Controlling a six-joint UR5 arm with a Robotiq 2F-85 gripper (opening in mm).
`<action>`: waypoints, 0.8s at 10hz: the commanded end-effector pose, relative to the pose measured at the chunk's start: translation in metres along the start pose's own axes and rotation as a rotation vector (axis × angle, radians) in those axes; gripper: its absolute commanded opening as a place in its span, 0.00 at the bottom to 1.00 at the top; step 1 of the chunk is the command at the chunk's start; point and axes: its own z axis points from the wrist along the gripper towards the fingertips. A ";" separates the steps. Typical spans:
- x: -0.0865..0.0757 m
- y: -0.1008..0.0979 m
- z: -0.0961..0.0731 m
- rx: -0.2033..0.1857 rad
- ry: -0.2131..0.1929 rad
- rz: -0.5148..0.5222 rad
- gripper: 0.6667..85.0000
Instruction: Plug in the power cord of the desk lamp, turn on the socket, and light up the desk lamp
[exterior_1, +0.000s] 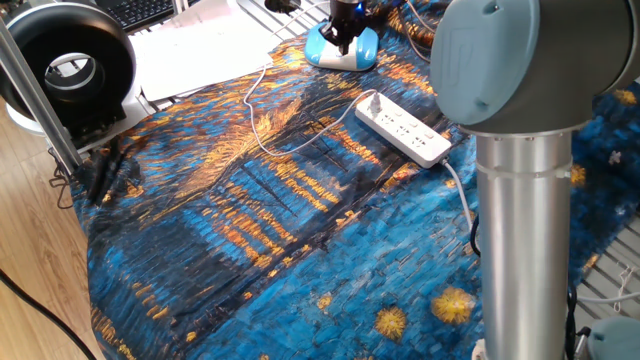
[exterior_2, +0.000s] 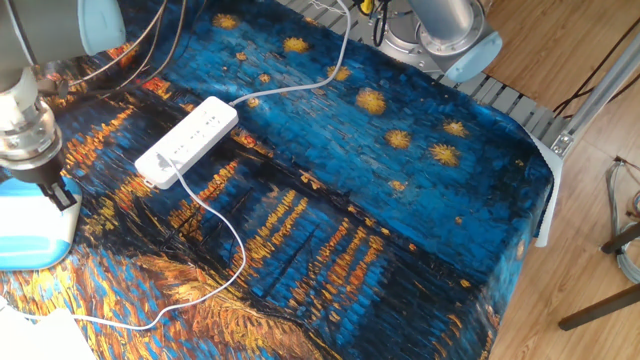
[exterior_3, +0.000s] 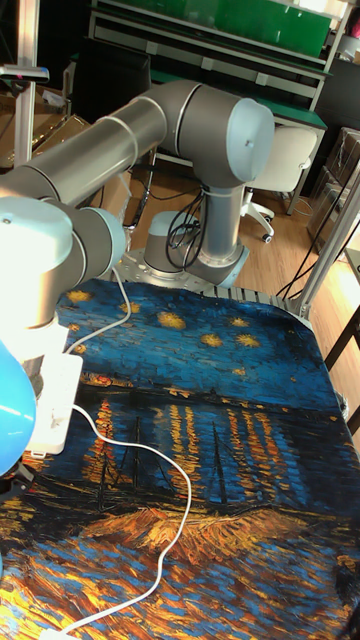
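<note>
The socket (exterior_1: 403, 130) (exterior_2: 188, 140) (exterior_3: 55, 405) lies on the painted cloth. The power cord (exterior_1: 262, 128) (exterior_2: 236, 255) (exterior_3: 172, 480) runs thin and white from the lamp side, and its plug (exterior_1: 372, 100) (exterior_2: 161, 160) sits in the strip's end outlet. The desk lamp's blue base (exterior_1: 342, 50) (exterior_2: 30, 235) stands at the cloth's edge. My gripper (exterior_1: 343, 28) (exterior_2: 57, 194) is shut, pointing down, with its tip on or just above the base's top. The lamp's head is partly in view.
A thick pale-grey cable (exterior_2: 300, 88) leaves the strip's other end toward the arm's base (exterior_2: 440, 30). White papers (exterior_1: 195, 50) and a black round fan (exterior_1: 65, 65) lie beyond the cloth. My own arm column (exterior_1: 520, 230) blocks the right of one view.
</note>
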 end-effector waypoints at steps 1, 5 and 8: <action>0.006 0.005 -0.007 -0.018 0.002 0.020 0.01; 0.014 0.006 -0.015 -0.018 0.000 0.025 0.01; 0.024 0.008 -0.022 -0.020 0.004 0.025 0.01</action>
